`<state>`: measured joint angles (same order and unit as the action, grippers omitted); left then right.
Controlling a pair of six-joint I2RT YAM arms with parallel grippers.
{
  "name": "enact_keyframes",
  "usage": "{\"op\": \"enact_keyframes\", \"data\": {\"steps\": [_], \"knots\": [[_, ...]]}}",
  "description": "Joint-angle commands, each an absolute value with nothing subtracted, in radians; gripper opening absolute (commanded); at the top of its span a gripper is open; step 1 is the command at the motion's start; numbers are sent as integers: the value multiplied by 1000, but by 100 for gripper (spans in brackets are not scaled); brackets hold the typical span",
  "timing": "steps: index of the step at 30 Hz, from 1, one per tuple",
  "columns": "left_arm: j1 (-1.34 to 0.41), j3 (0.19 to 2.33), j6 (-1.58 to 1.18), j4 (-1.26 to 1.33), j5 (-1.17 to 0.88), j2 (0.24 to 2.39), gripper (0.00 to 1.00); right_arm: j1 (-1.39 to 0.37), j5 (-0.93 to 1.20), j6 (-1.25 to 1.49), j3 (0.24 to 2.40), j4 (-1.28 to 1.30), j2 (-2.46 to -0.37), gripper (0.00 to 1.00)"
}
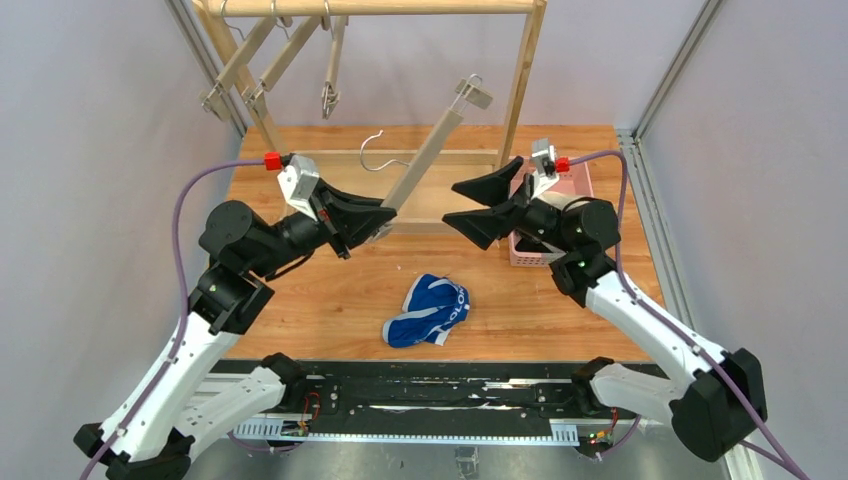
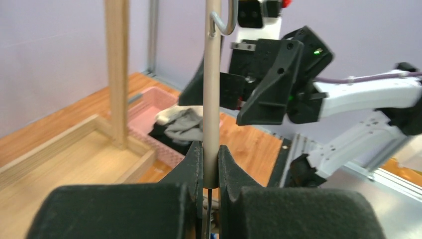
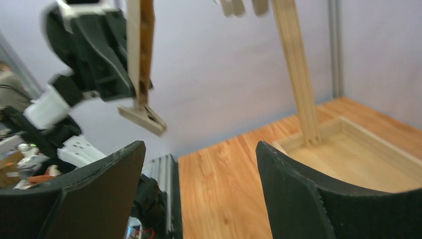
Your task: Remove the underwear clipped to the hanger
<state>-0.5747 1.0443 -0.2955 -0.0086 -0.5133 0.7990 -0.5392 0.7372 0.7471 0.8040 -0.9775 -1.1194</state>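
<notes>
Listing for you, operator. Left end effector (image 1: pixel 372 232): closed on the bar of a wooden hanger (image 1: pixel 432 148). The left wrist view shows you both fingers pressed against that bar; from above, the hanger's near end is hidden under the fingers.
Right end effector (image 1: pixel 480 205): jaws spread wide, nothing between them, just right of the hanger.
Blue underwear (image 1: pixel 428 311): white trim, crumpled on the desk (image 1: pixel 330 300) near the middle, apart from both arms. Neither wrist view shows it.
Pink basket (image 1: pixel 579 184): far right, mostly hidden behind the right arm from above. The left wrist view best shows you its contents: grey underwear (image 2: pixel 185 122) over black underwear (image 2: pixel 166 137), the latter shadowed and hard to make out.
Rack (image 1: pixel 524 70): far side, top cropped, carrying three more hangers (image 1: pixel 333 60).
</notes>
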Motion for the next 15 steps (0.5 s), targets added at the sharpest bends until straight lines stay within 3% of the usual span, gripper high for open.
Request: {"op": "enact_keyframes", "data": {"steps": [1,6,15], "knots": [[-578,1135,-169,-306,-276,764,0,-600,589,396,796,-425,-997,83],[-578,1291,-108,-642,-100,834,0,-752,285,136,819,3,-956,83],[-578,1363,-134,-765,-51,936,0,-1028,-72,89,764,190,-1063,84]]}}
